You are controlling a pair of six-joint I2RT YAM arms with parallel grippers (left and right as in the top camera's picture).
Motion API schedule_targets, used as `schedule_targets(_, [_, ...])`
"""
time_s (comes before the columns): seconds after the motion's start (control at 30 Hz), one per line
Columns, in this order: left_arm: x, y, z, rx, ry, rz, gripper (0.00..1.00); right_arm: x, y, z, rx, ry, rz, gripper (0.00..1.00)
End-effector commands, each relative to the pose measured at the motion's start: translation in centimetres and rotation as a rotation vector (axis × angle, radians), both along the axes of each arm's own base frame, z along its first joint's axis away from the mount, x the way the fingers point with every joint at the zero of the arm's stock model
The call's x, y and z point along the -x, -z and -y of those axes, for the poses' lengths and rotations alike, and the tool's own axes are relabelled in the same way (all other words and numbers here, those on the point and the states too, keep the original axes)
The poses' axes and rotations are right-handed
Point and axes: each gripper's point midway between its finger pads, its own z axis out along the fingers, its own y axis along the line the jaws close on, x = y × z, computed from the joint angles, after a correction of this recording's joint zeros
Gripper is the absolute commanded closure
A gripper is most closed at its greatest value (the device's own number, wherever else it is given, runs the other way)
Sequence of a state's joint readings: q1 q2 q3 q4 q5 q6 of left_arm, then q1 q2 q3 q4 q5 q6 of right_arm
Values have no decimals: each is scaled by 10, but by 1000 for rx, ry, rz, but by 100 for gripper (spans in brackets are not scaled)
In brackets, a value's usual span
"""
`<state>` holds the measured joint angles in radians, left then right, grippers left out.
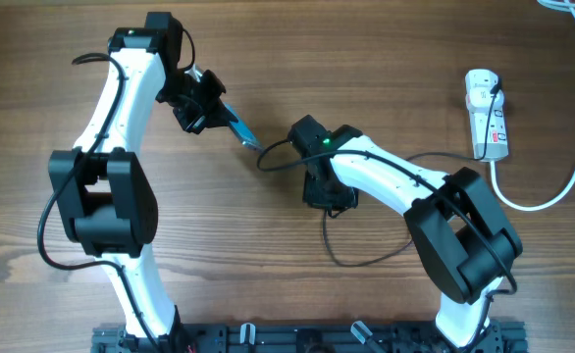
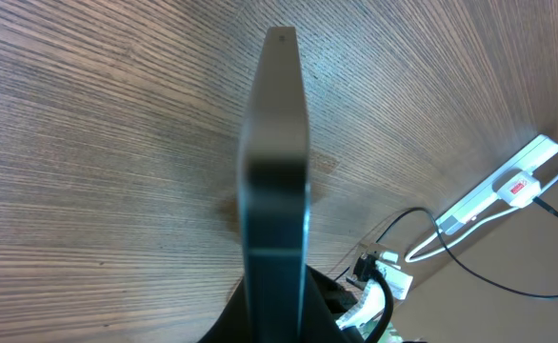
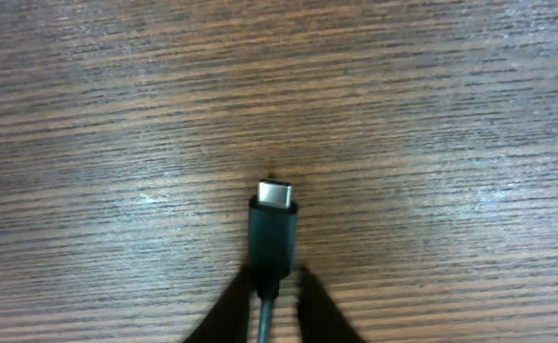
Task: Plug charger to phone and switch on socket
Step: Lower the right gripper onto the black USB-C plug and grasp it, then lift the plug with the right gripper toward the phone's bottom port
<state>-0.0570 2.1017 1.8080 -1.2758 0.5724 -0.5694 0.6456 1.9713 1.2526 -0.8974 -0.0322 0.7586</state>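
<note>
Reaching inward, left arm point(image 1: 130, 83) holds phone point(image 2: 277, 171); right arm's part-open fingers surround charger point(image 3: 272, 229).

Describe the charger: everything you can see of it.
The charger is a thin black cable ending in a black, plastic-looking connector with a bare silver metal tip, not plugged into anything. The right gripper's part-open fingers surround it just behind the connector, which points forward above the wooden table. From overhead, the slack cable loops on the table beside the right arm. Its far end cannot be traced.
</note>
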Motion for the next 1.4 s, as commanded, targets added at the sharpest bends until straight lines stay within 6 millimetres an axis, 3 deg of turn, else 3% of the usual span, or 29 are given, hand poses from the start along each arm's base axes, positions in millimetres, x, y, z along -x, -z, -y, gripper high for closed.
schedule_targets(0.0, [-4, -18, 0, 9, 7, 58, 96, 6, 10, 7, 37, -3, -23, 74])
schedule_targets(0.6, [-4, -18, 0, 9, 7, 58, 96, 7, 10, 6, 32, -2, -28, 95])
schedule_targets(0.77, [-5, -21, 3, 32, 29, 76, 96, 3, 6, 2, 8, -55, -15, 96])
schedule_targets(0.83, [-10, -32, 19, 138, 109, 159, 96, 2, -6, -1, -14, -71, -5, 96])
schedule_targets(0.9, [-19, -55, 41, 316, 178, 273, 96, 6, -29, -11, -100, -103, -5, 96])
schedule_targets(1.07, [-31, -100, 75, 583, 263, 450, 96, 18, -103, -28, -301, -249, 94, 96])
schedule_targets(1.23, [-19, -115, 117, 672, 444, 590, 96, 34, -162, -22, -397, -288, 205, 95])
schedule_targets(1.37, [-11, -118, 144, 691, 518, 628, 96, 39, -180, -18, -418, -293, 253, 96])
